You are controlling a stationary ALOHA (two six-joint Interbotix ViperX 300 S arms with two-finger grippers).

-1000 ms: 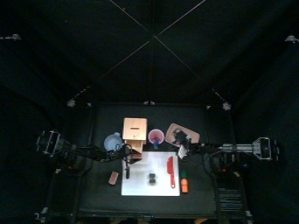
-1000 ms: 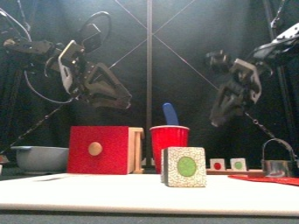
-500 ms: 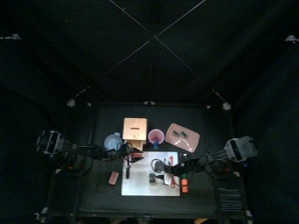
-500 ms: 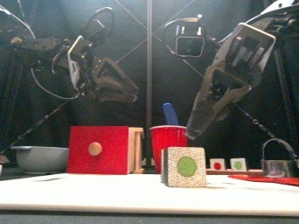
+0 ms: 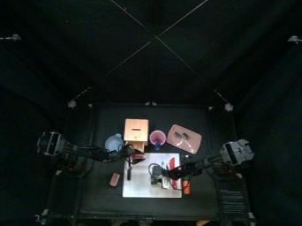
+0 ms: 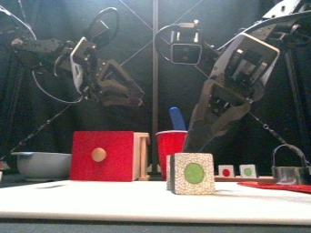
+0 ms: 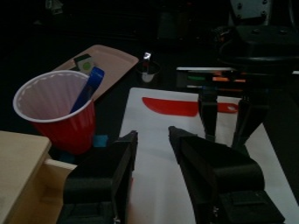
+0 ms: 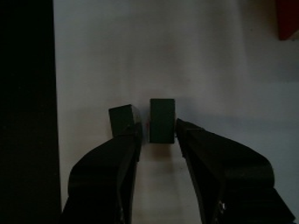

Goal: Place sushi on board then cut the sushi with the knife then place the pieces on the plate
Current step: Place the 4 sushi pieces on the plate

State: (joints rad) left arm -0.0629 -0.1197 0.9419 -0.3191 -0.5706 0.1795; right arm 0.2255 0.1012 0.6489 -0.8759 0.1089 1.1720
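Right arm has swung in from the right and now hangs over the white board (image 8: 233, 87); left arm unchanged.

- Left gripper (image 7: 151, 136): hovers at the board's left edge, near the red cup (image 6: 176, 146) holding the blue knife (image 7: 91, 83). Claw released, empty.
- Sushi (image 8: 163, 118): on the board's near half. Two dark green blocks stand upright with a thin gap between them.
- Right gripper (image 7: 226, 131): above the pair, claw released, lined up roughly on one block, touching neither.
- Red knife (image 7: 187, 106): flat on the board, right of the sushi, unheld.
- Pink tray (image 5: 183, 137): beyond the board's far right corner.

Judgement: the blocks look parted, so plating seems in hand. Next move: lower, clench one block without knocking its neighbour, carry to tray.
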